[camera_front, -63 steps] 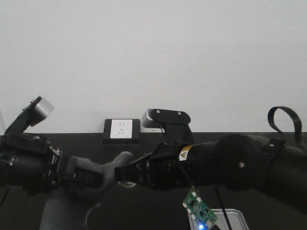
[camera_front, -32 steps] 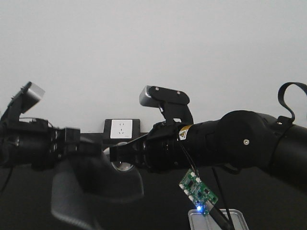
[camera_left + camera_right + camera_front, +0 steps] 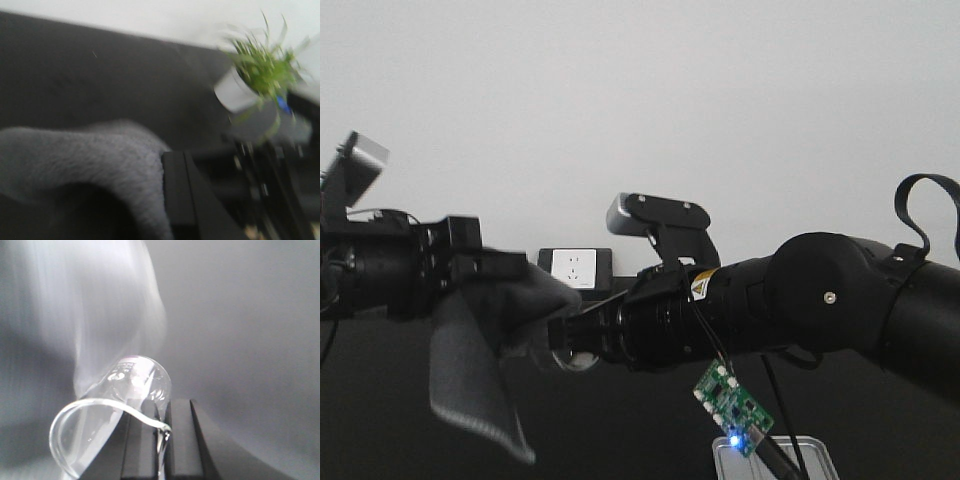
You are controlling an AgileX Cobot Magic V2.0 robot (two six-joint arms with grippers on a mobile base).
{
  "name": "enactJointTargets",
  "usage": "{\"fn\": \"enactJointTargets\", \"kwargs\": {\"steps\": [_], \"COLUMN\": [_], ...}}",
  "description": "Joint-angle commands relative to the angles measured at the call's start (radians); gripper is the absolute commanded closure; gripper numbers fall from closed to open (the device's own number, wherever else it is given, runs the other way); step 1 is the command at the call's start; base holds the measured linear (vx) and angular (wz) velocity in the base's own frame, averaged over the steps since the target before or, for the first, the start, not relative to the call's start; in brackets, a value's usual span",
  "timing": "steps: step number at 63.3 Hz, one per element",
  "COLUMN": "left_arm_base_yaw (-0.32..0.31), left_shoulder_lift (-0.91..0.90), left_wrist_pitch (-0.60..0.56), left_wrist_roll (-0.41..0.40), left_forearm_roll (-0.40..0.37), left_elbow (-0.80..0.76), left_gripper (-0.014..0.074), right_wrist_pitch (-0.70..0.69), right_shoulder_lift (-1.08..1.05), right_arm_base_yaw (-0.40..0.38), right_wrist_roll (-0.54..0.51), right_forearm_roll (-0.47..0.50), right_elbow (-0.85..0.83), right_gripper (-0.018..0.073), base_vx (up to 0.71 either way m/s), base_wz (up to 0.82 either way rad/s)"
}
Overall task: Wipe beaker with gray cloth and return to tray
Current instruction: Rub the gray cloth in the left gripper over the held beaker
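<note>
The gray cloth (image 3: 470, 350) is being held up off the dark table (image 3: 620, 430) by the left gripper (image 3: 515, 272), whose jaws are being kept closed on a fold of it, while the rest is hanging down in a loose flap. In the left wrist view the cloth (image 3: 75, 160) is being shown bunched against one black finger (image 3: 176, 195). The beaker (image 3: 112, 415) is being gripped by the right gripper (image 3: 162, 445), its jaws being pressed narrowly on the glass wall beside the pouring lip, with the vessel lying tilted on its side in the air. White printed markings are being shown on the glass, but they are too blurred to be read. In the front view the right gripper (image 3: 562, 342) is being held just beside the cloth, touching or nearly touching it. A yellow warning-triangle sticker (image 3: 701, 287) is being displayed on the right arm, and a green circuit board (image 3: 728, 402) with a blue light is hanging under it. The tray (image 3: 808, 458) is lying toward the near right edge of the table, well apart from the beaker. A white wall socket (image 3: 572, 268) is being seen at the far edge of the table, and a blurred potted plant (image 3: 252, 75) is being caught by the left wrist camera.
</note>
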Motion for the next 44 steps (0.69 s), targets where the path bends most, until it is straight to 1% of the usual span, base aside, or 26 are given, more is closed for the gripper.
{"fn": "enactJointTargets", "kwargs": {"steps": [1, 8, 11, 18, 23, 27, 30, 36, 41, 44], "left_arm_base_yaw": [-0.003, -0.003, -0.003, -0.003, -0.003, -0.003, -0.003, -0.003, -0.003, -0.003], "left_shoulder_lift": [-0.037, -0.037, -0.037, -0.037, -0.037, -0.037, -0.037, -0.037, -0.037, -0.037], "left_wrist_pitch": [0.123, 0.244, 0.282, 0.34, 0.333, 0.264, 0.19, -0.006, -0.137, -0.205], "left_wrist_roll": [-0.007, -0.059, -0.071, -0.077, -0.077, -0.079, -0.079, -0.079, -0.077, -0.076], "left_forearm_roll": [-0.011, 0.071, 0.093, 0.116, 0.113, 0.104, 0.087, 0.03, -0.024, -0.036], "left_elbow": [-0.035, -0.035, -0.035, -0.035, -0.035, -0.035, -0.035, -0.035, -0.035, -0.035], "left_gripper": [0.0596, 0.0596, 0.0596, 0.0596, 0.0596, 0.0596, 0.0596, 0.0596, 0.0596, 0.0596], "right_wrist_pitch": [-0.156, -0.177, -0.177, -0.178, -0.17, -0.148, -0.12, -0.047, 0.027, 0.076], "right_shoulder_lift": [-0.043, -0.043, -0.043, -0.043, -0.043, -0.042, -0.041, -0.041, -0.039, -0.039], "right_arm_base_yaw": [-0.003, -0.006, -0.012, -0.015, -0.014, -0.014, -0.014, -0.014, -0.014, -0.014], "right_wrist_roll": [0.023, 0.023, 0.023, 0.023, 0.023, 0.023, 0.023, 0.023, 0.002, -0.022], "right_forearm_roll": [0.01, 0.006, 0.006, 0.009, 0.011, 0.018, 0.025, 0.028, 0.028, 0.025], "right_elbow": [-0.041, -0.059, -0.064, -0.078, -0.082, -0.082, -0.082, -0.082, -0.082, -0.082], "right_gripper": [0.057, 0.057, 0.057, 0.057, 0.057, 0.057, 0.057, 0.057, 0.057, 0.057], "base_vx": [0.0, 0.0, 0.0, 0.0, 0.0, 0.0, 0.0, 0.0, 0.0, 0.0], "base_wz": [0.0, 0.0, 0.0, 0.0, 0.0, 0.0, 0.0, 0.0, 0.0, 0.0]}}
